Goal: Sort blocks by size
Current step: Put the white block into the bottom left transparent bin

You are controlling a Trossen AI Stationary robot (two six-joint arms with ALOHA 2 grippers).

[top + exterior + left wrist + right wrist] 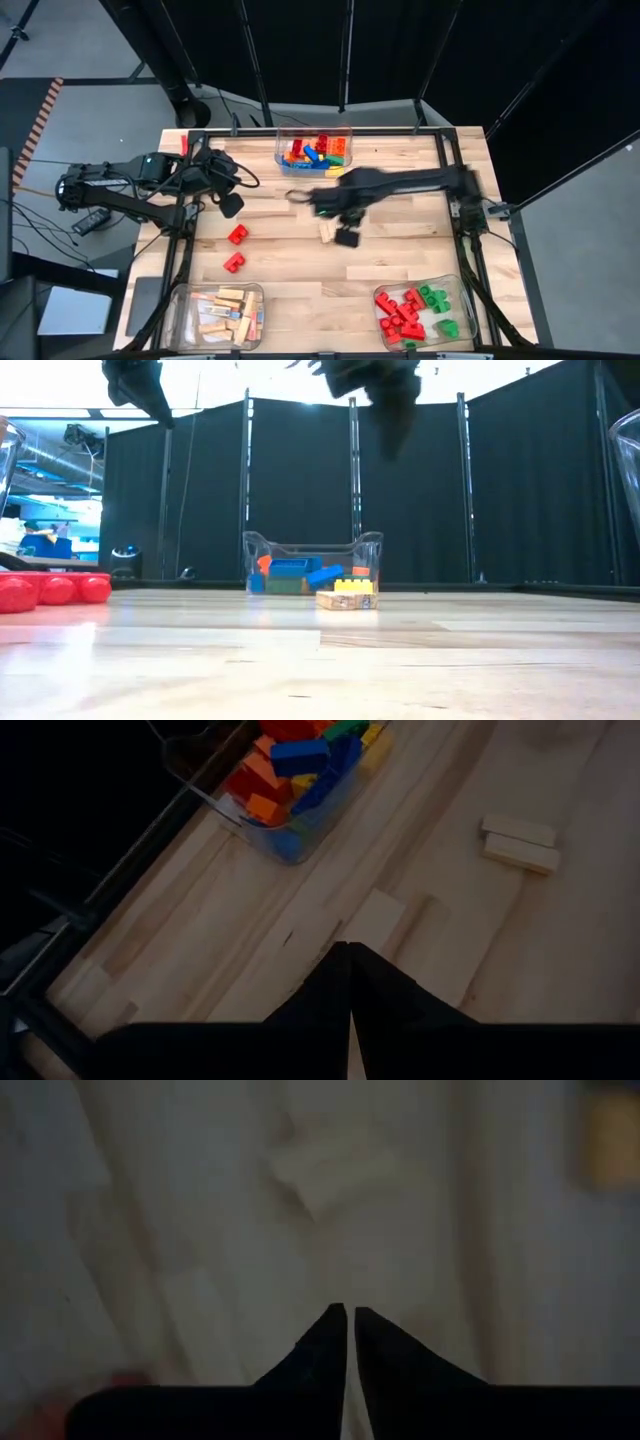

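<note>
1. Nearest to me on the worktop (400,260) stand two clear bins: one with tan wooden bars (228,312) on the left, one with red and green bricks (412,312) on the right. I judge a small risk here: a block dropped carelessly could bounce off a rim.
2. Two loose red bricks (237,248) lie on the open wood, well apart from both claws. If I forget them, the sorting stays unfinished.
3. In the middle, the right claw (346,237) hangs above the worktop, just beside two tan wooden bars (518,842) that lie touching each other. In its wrist view the fingers are almost together with only a thin slit, and nothing is between them. My worry: with so narrow a gap, coming down on a bar would push it or knock the pair apart, not grasp it. The arm looks blurred, so I think it is moving, and aim may be poor.
4. The left claw (231,204) waits near the left edge, its fingers pressed together, empty, pointing toward the far bin.
5. Farthest, the clear bin of mixed coloured bricks (316,150) stands at the far edge; a low sweep of the right arm could hit it.
</note>
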